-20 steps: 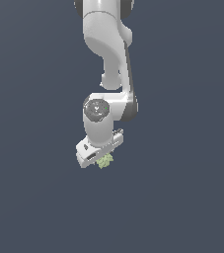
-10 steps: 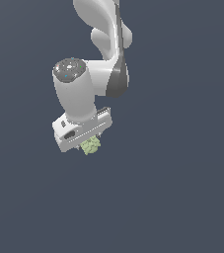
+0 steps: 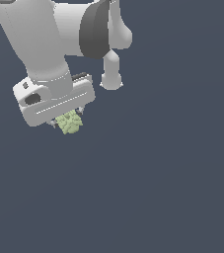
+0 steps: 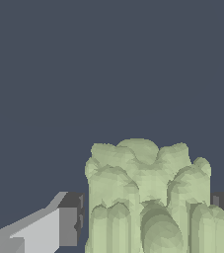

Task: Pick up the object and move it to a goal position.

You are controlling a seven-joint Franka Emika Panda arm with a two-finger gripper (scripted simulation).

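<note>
Object (image 3: 69, 123) first: a small, pale yellow-green chunk with a lumpy, bumpy surface sits directly under the white gripper (image 3: 68, 122), tucked between its fingers. In the exterior view it hangs in the upper left part of the picture against plain dark blue-grey, with no surface touching it from below, so it is carried in the air. Only its lower part shows beneath the gripper's broad white body; the upper part is hidden by that body.

In the wrist view the object (image 4: 150, 197) fills the space between the two fingertips (image 4: 68, 225), whose grey pads stand on either side of it. The pad on one side meets its edge; the other is just at its flank, partly cut off by the picture's border. The jaws are wide apart and clamp the chunk.

Above the gripper, the arm (image 3: 39, 34) rises thick and white, with a dark grey joint band (image 3: 94, 30) beside it.
</note>
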